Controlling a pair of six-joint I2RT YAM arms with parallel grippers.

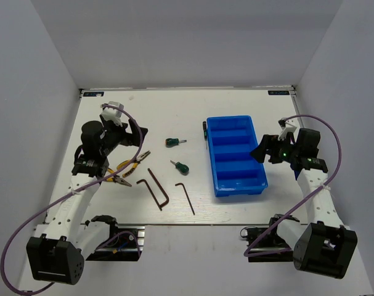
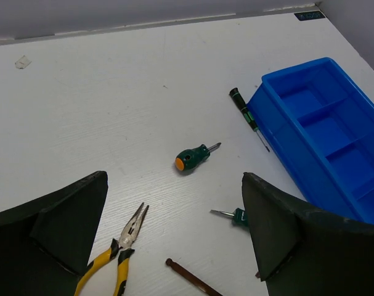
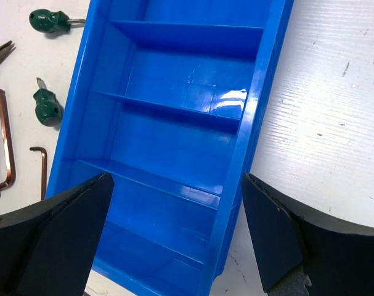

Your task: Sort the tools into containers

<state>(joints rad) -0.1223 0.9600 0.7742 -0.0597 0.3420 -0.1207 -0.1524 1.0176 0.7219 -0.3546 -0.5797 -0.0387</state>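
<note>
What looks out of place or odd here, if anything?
Nothing is spilled or broken. Oddest: a slim dark-handled screwdriver lies right beside the outer wall of the blue tray, and the hex keys look rusty brown. The tray is empty.

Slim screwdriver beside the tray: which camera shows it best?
Left wrist: the slim screwdriver lies whole, handle to tip, beside the blue tray, along its outer wall. Top external gives only a dark sliver at the tray's far left corner. Right wrist does not show it.

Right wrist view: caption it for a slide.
Open pincer facing the empty blue tray; screwdrivers and hex keys lie beside it.
</note>
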